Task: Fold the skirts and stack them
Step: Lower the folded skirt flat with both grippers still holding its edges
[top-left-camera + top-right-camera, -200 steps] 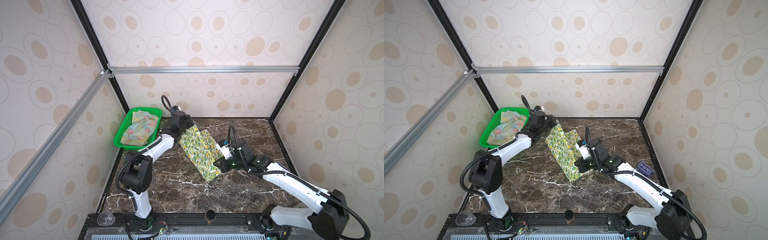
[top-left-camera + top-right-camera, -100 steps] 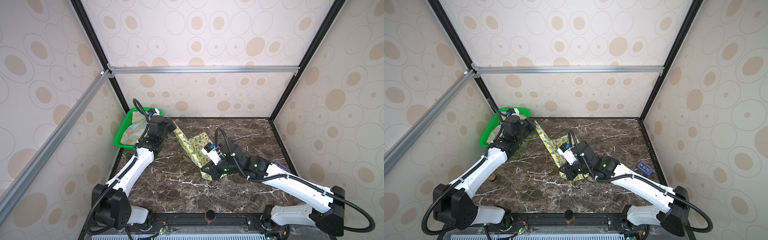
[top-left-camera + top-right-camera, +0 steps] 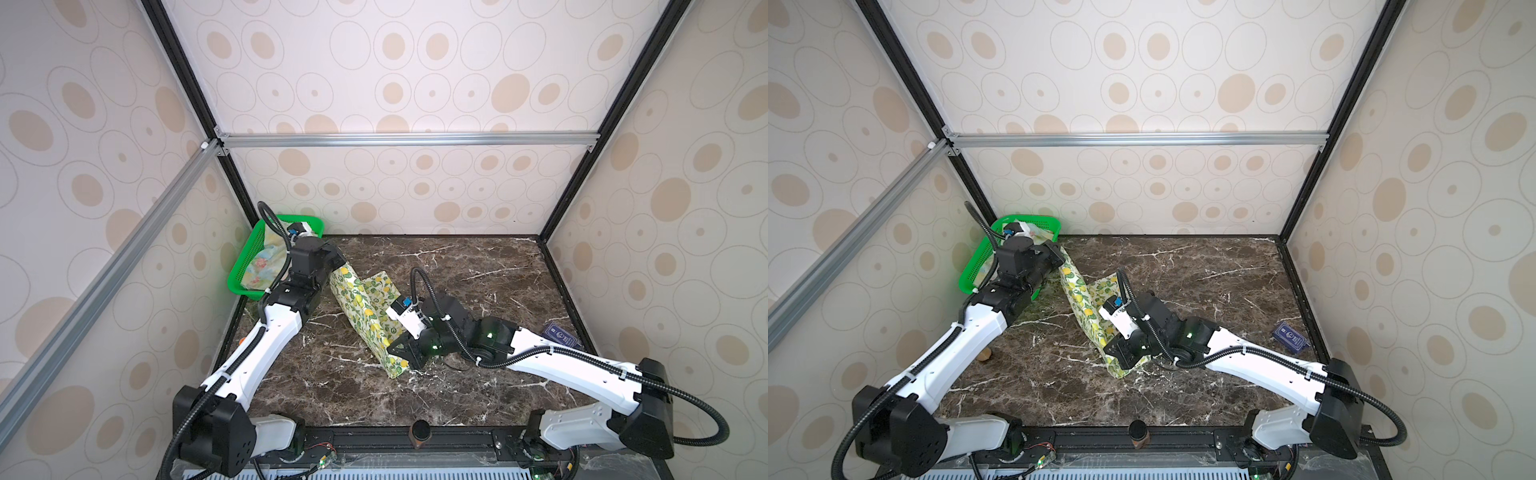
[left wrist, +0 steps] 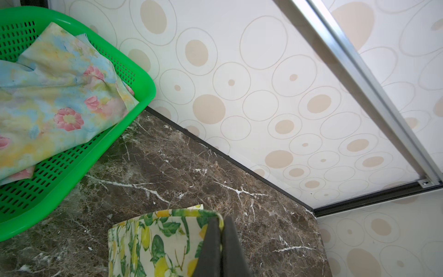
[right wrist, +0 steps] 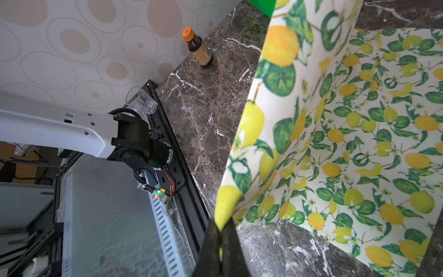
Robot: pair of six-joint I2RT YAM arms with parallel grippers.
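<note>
Cloth and arms are moving together: the lemon skirt (image 3: 365,309), which a second ago was hanging as one broad panel between the two arms, is now being drawn into a narrower, slanting band, with its rear part trailing onto the marble table (image 3: 478,270). The left gripper (image 4: 221,223) is sitting just beside the green mesh basket (image 4: 26,199), its jaws pressed together and pinching a hem corner of the skirt. The right gripper (image 5: 220,227) has been coming forward and down toward the front middle of the table, and its jaws are likewise pinching a yellow-printed corner. To my eye the first fold is only being set up, with an edge pulled taut before it is laid over. Nothing is lying folded flat yet. The floral skirt (image 4: 55,96) is waiting crumpled in the basket, so stacking is looking a long way off.

From above, both pairs of jaws are hiding under their wrists, and the left arm is covering much of the basket. I am not managing to tell how many layers each pinch is taking. The left wrist view is cutting the floral skirt off at its edge.
</note>
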